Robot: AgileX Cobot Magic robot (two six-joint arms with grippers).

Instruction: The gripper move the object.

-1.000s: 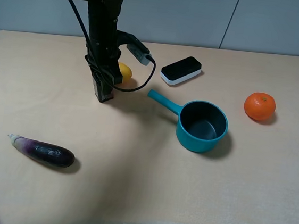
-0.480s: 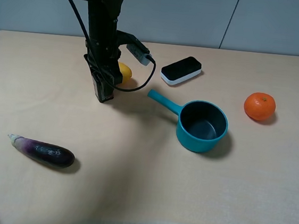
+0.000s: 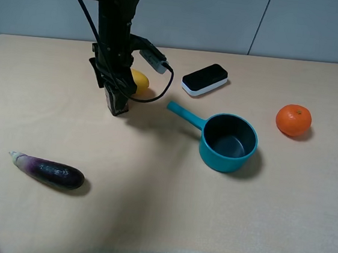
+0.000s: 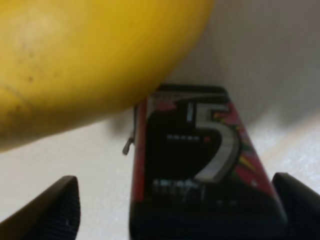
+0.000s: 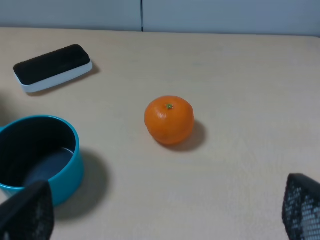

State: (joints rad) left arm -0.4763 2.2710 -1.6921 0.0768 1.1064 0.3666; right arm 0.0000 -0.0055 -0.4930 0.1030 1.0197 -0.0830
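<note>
two dark fingers point(image 4: 60, 210) of the left gripper point(image 3: 115, 106) stood apart, one on each side of the small black box point(image 4: 200, 175) with the reddish label, which lay on the tabletop point(image 3: 148, 209) just beside the yellow fruit point(image 3: 140, 81). the grip looked just released, so only moving the gripper away seemed left to do. the right gripper point(image 5: 160, 215) hung spread and empty, near the orange point(image 5: 169, 120) and the teal pot point(image 5: 37, 160).
</note>
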